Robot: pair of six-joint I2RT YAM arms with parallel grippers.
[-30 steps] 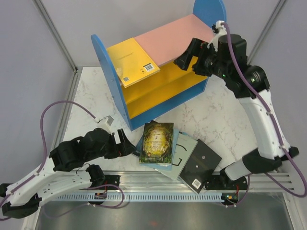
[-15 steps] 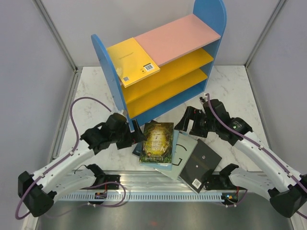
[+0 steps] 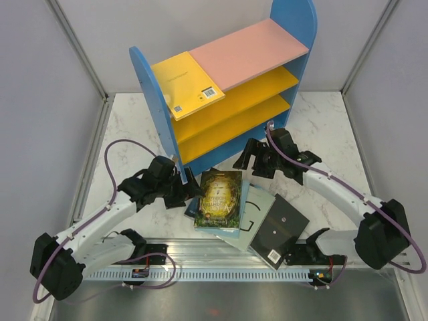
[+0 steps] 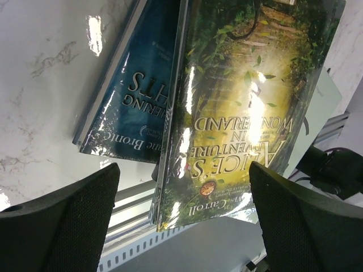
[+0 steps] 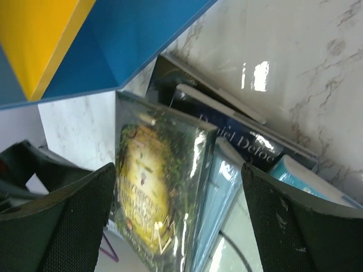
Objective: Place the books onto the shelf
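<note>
Two hands flank the pile of books [image 3: 231, 204] on the counter [image 3: 130, 130], both released and grasping nothing: the left hand [image 3: 189, 194] at the pile's 9 o'clock, the right hand [image 3: 249, 160] at its 1 o'clock. Alice's Adventures in Wonderland [image 3: 219, 197] lies uppermost, over a dark blue Brontë paperback [image 4: 136, 90], with a pale grey book [image 3: 257, 215] and a black book [image 3: 281, 231] fanned toward 4 o'clock. One yellow book [image 3: 186, 85] lies flat on top of the shelf [image 3: 251, 50], at the pile's 12 o'clock.

A white marble-patterned desk [image 3: 127, 127] sits enclosed by plain pale grey walls [image 3: 40, 100], with slanting metal struts [image 3: 77, 47] at the back corners. An aluminium rail [image 3: 214, 266] runs along its near edge; light glints off the glossy top.
</note>
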